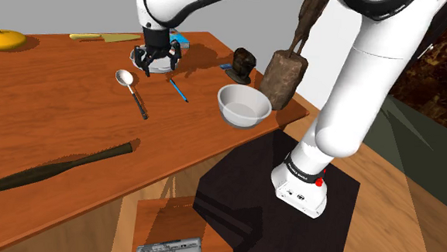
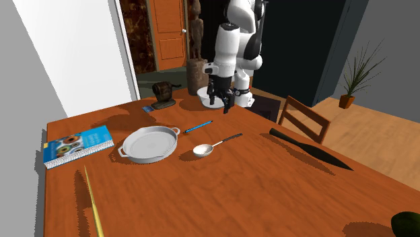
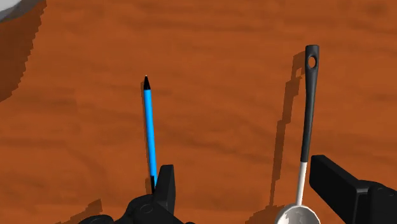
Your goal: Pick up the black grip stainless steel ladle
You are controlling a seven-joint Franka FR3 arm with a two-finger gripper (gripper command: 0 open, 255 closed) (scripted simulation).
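1. Black on the grip half and pale metal on the shaft and bowl: the ladle (image 1: 134,96), flat on the brown wooden table (image 1: 51,129), left of centre in the upper part of the shoulder view.
2. Looks stiff and light, and is probably slick on the bare metal. Seems unlikely to bend or break. Best taken across the black grip, which should give more friction, and near the shaft end so the bowl's weight tips it less.
3. Long axis in the shoulder view: bowl toward the upper left, grip end toward the lower right, steeply. In the second exterior view: bowl toward the lower left, grip end toward the upper right.
4. Gripper (image 1: 158,67) above the table, just right of the ladle's bowl in the shoulder view, with jaws spread apart and holding nothing.
5. In the wrist view, ladle (image 3: 306,127) between the fingers, close beside one and touching neither. Blue pen (image 3: 149,133) roughly parallel, near the other finger.
6. Probably needs a small sideways shift to centre the grip between the jaws before going down, keeping clear of the pen.
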